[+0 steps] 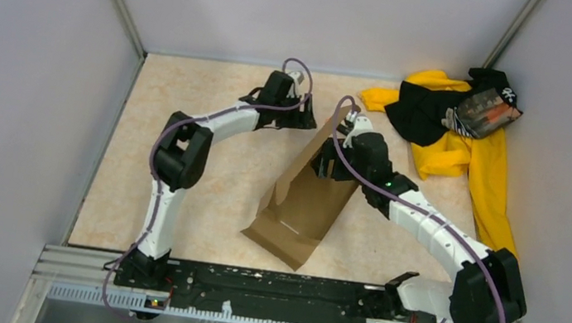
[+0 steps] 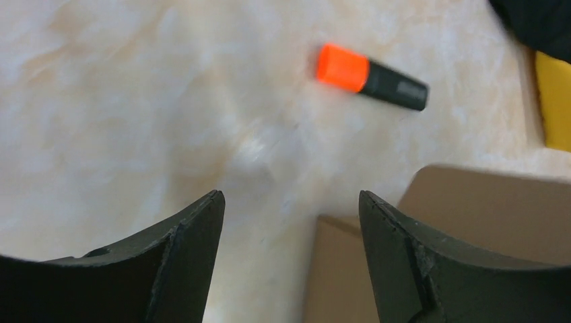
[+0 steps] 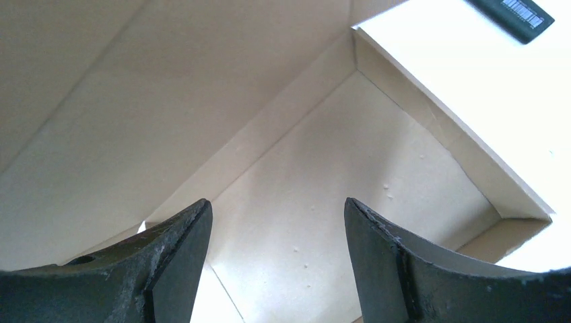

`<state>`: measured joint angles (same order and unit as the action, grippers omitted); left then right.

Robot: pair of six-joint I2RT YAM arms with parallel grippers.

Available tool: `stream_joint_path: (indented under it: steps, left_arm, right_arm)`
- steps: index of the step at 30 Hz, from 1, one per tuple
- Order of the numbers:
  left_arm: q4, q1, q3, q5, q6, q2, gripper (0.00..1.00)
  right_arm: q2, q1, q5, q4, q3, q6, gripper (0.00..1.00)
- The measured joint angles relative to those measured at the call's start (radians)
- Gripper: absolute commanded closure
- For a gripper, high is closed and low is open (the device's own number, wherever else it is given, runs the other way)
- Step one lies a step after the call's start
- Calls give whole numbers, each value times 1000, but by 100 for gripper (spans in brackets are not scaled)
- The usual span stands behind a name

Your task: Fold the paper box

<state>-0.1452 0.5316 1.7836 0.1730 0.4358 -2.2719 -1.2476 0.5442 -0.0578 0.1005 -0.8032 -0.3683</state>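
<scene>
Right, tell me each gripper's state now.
Left gripper: open, holding nothing.
Right gripper: open over the paper box, gripping nothing.

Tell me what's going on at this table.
A robot is partway through folding a brown cardboard paper box in the middle of the table. One long side wall of the box stands up. The right gripper hangs open over the box's inside, gripping nothing. The left gripper is also open, above the table at the box's far end, near an orange-capped highlighter. A yellow-and-black clothing pile lies in the far right corner.
</scene>
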Motion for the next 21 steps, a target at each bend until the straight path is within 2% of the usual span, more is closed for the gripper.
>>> stream_joint_path:
  steps: [4, 5, 9, 15, 21]
  left_arm:
    - [10, -58, -246, -27, 4, 179, 11]
    - [5, -80, -337, -53, 4, 268, 8]
    - [-2, -166, -470, -127, 0, 509, 3]
    - [13, -111, -598, -173, -12, 863, 1]
    - [-36, -31, -745, -208, -31, 1147, 1]
  right_arm:
    - [50, -1, -28, 9, 5, 0, 29]
    - [55, -2, -35, 11, 5, 0, 29]
    - [59, -2, -61, 14, 5, -2, 29]
    - [55, -2, -80, 14, 5, -3, 29]
    - [11, -2, -98, 19, -16, -4, 29]
